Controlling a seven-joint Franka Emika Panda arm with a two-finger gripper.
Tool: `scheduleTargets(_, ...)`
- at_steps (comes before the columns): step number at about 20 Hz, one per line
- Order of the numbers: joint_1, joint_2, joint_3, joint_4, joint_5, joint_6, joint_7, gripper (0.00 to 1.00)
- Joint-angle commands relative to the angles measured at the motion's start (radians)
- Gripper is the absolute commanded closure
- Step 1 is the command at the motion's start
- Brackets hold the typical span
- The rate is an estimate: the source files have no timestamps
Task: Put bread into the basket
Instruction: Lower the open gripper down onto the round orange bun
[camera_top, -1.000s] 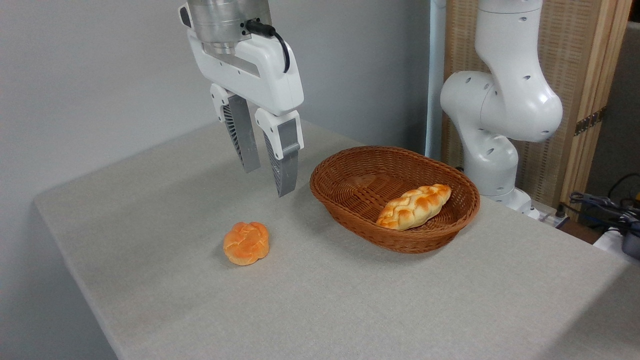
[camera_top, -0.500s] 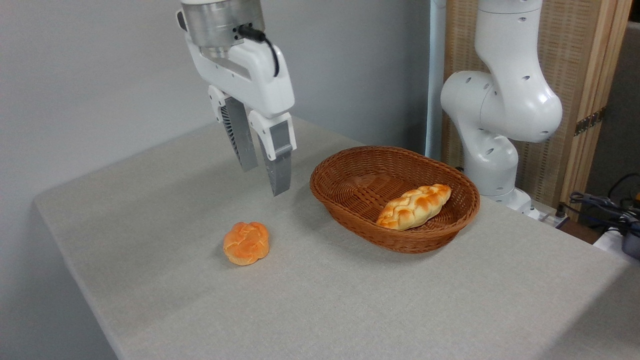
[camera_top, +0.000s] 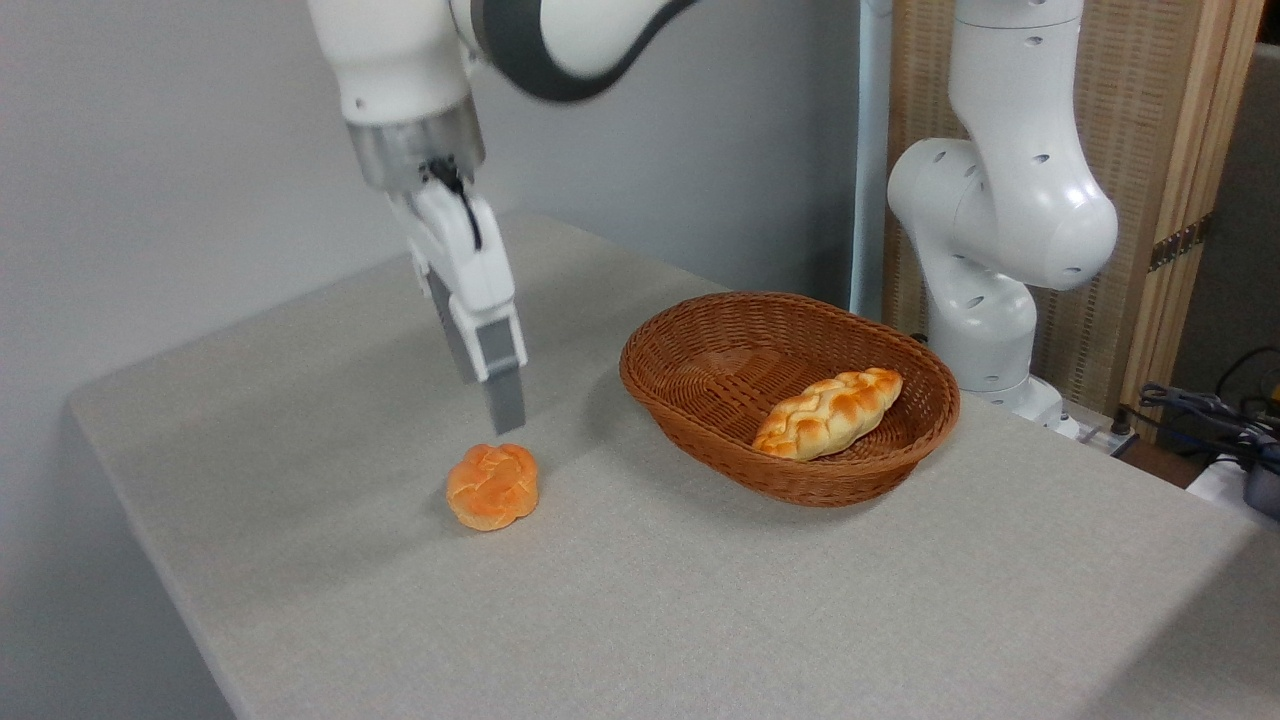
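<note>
The fixed camera looks down across a table covered in a pale grey, finely textured cloth (camera_top: 700, 620). On it, toward the left and near the front, lies the small round orange-golden bun with a knotted top (camera_top: 492, 486), resting flat on the cloth and touching nothing else.

Just above and slightly behind the bun hangs the white two-finger gripper with grey finger pads (camera_top: 503, 408), pointing downward and leaning a little to the right. It is turned edge-on to the camera, so one finger shows behind and to the left of the other; whether the fingers stand apart or together cannot be told from this angle. Nothing is seen between them, and the lowest tip is clear of the bun, with a strip of cloth showing between the two.

To the right of the bun, well apart from it, sits the oval, shallow, reddish-brown woven wicker basket (camera_top: 680, 400). Inside it, toward its right and front wall, lies a longer, paler braided loaf with browned ridges (camera_top: 828, 412), set at a slant with its right end higher.

Behind the basket rises the white jointed robot arm (camera_top: 1010, 210), its base at the table's far right edge. A wooden slatted screen (camera_top: 1160, 150) stands behind it, and dark cables (camera_top: 1200, 410) lie at the far right.
</note>
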Motion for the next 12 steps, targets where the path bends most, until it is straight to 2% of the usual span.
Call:
scheduleTargets(1, -0.042, -0.008, 0.012, -0.135, -0.008, 0.187, 0.002, 0.00)
scheduleTargets(3, -0.067, -0.006, 0.013, -0.191, 0.001, 0.253, 0.002, 0.00)
scheduleTargets(12, -0.067, 0.000, 0.013, -0.206, 0.004, 0.265, 0.007, 0.00)
